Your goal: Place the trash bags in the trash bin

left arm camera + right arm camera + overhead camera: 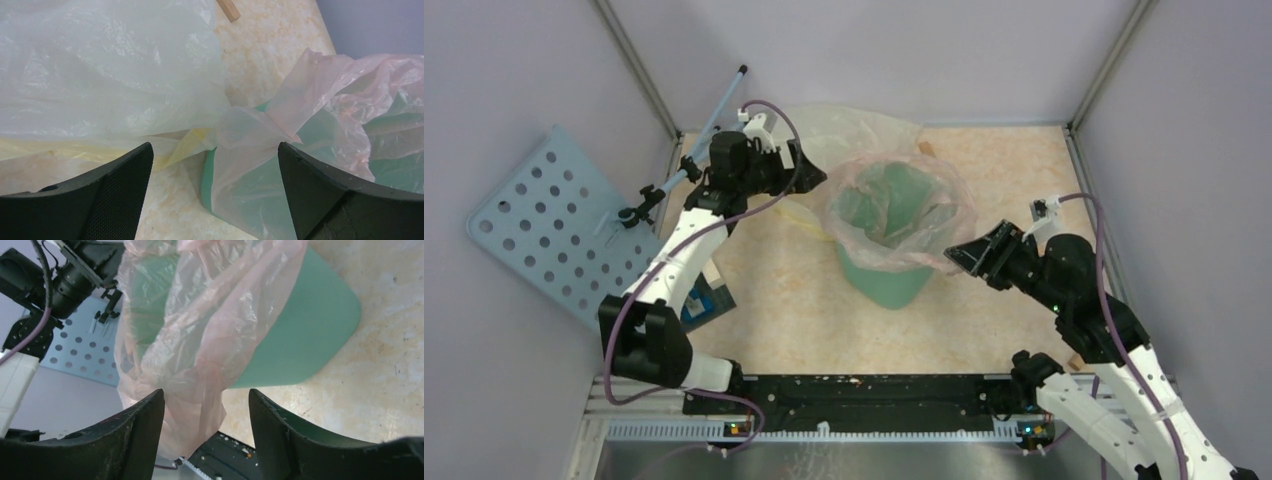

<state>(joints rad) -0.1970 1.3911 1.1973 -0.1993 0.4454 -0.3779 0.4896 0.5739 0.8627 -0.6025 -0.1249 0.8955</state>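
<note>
The mint-green trash bin (886,280) stands mid-table. The pale-pink trash bag (902,205) lines it, its crinkly edge draped over the rim. My left gripper (812,176) is open at the bin's back-left corner. In the left wrist view the gripper (215,150) straddles the pink bag (310,95) and the bin's green edge (210,170). My right gripper (962,256) is open at the bin's right rim. In the right wrist view a loose fold of the bag (200,350) hangs between the open gripper (206,395), beside the bin's wall (305,325).
A larger pale-yellow bag (849,128) lies behind the bin, also seen in the left wrist view (100,65). A small wooden piece (927,148) lies near the back. A blue perforated board (534,225) leans at the left. A black rail (864,395) runs along the near edge.
</note>
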